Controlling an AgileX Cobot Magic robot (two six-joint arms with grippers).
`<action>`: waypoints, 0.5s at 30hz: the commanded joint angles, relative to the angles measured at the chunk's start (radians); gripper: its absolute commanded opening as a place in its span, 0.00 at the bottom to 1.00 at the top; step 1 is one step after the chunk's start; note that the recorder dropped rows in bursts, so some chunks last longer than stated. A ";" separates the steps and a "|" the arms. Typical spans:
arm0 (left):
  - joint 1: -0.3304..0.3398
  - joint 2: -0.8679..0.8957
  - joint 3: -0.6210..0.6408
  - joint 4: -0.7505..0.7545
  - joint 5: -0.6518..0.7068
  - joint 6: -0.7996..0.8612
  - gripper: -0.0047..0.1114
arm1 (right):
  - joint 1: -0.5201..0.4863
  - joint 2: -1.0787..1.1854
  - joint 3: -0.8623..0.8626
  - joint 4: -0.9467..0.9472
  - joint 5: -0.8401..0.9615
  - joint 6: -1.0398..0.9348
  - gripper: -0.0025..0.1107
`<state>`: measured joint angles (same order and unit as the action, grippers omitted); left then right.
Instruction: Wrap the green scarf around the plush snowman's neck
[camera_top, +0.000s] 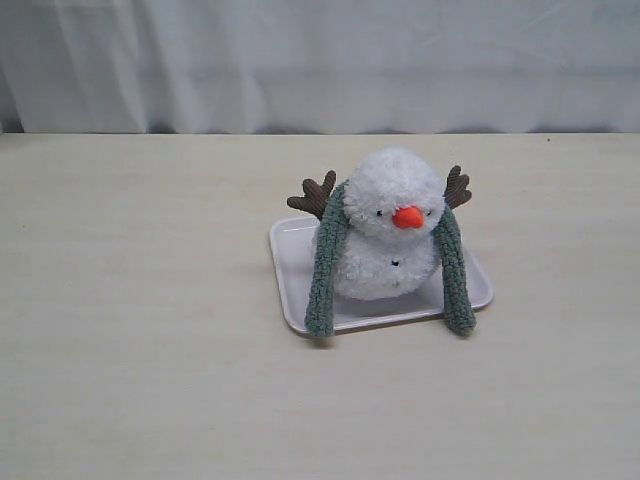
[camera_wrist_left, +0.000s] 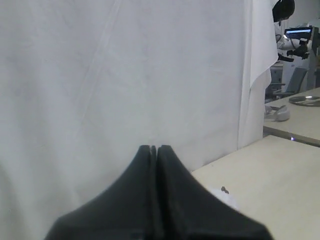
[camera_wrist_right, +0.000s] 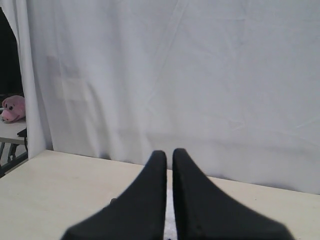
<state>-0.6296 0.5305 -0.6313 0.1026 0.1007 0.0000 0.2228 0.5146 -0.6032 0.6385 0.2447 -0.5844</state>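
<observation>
Shut tight on nothing: left gripper (camera_wrist_left: 154, 148) and right gripper (camera_wrist_right: 169, 152), both facing a white curtain, clear of the work. On the tray (camera_top: 285, 262), snowman (camera_top: 388, 225) upright, green scarf (camera_top: 325, 265) draped behind its neck, both ends hanging down in front, uncrossed. Probably done: the scarf is around the neck.

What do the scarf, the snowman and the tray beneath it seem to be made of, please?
The scarf looks like grey-green fleece or chenille, nubby and matte. The snowman is fluffy white plush. The tray seems smooth plastic, possibly ceramic, faintly glossy.
</observation>
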 joint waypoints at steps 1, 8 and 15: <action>0.001 -0.045 0.002 -0.012 0.046 0.038 0.04 | 0.001 -0.005 0.004 0.001 -0.009 -0.005 0.06; 0.099 -0.110 0.002 -0.069 0.100 0.040 0.04 | 0.001 -0.005 0.004 0.001 -0.009 -0.005 0.06; 0.234 -0.186 0.002 -0.144 0.155 0.026 0.04 | 0.001 -0.005 0.004 0.001 -0.009 -0.005 0.06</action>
<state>-0.4341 0.3714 -0.6313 -0.0117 0.2313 0.0322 0.2228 0.5146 -0.6032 0.6385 0.2447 -0.5844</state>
